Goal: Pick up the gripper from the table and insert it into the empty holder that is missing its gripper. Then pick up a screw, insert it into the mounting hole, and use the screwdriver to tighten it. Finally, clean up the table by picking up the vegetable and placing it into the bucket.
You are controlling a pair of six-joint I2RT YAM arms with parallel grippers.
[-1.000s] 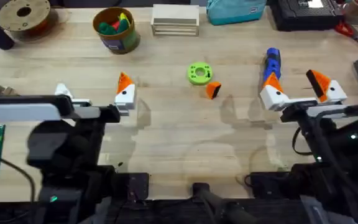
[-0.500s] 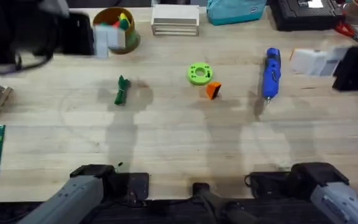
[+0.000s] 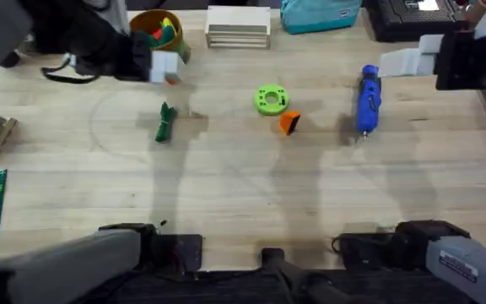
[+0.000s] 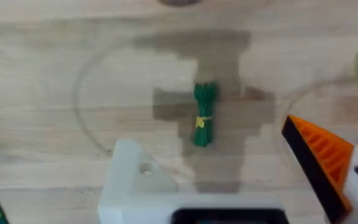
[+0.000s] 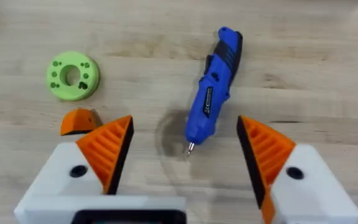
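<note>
Orange ribbed plastic wedge [image 3: 288, 123], the loose gripper, lies on the pale wooden worktop [image 3: 243, 194] just beside the bright green round disc with a centre hole [image 3: 270, 99]. Near the worktop's far edge, the small round bucket with a yellow-brown rim and olive-green side [image 3: 160, 38] holds red, green and yellow toy pieces. Beside it sits a stack of pale wooden trays [image 3: 238, 27], then a teal pouch [image 3: 319, 14].

Between bucket and disc, nearer the front, lies the small dark green toy vegetable [image 4: 204, 114], a bundle tied with a yellow band. Right of the disc lies the blue cylindrical electric screwdriver [image 5: 212, 94], its thin metal bit pointing toward the front.

The left hand [image 4: 229, 180] is spread open above the vegetable; one finger is a bare white angular holder [image 4: 132, 177], the other carries an orange pad. The right hand [image 5: 185, 155] is spread wide over the screwdriver, grasping nothing.
</note>
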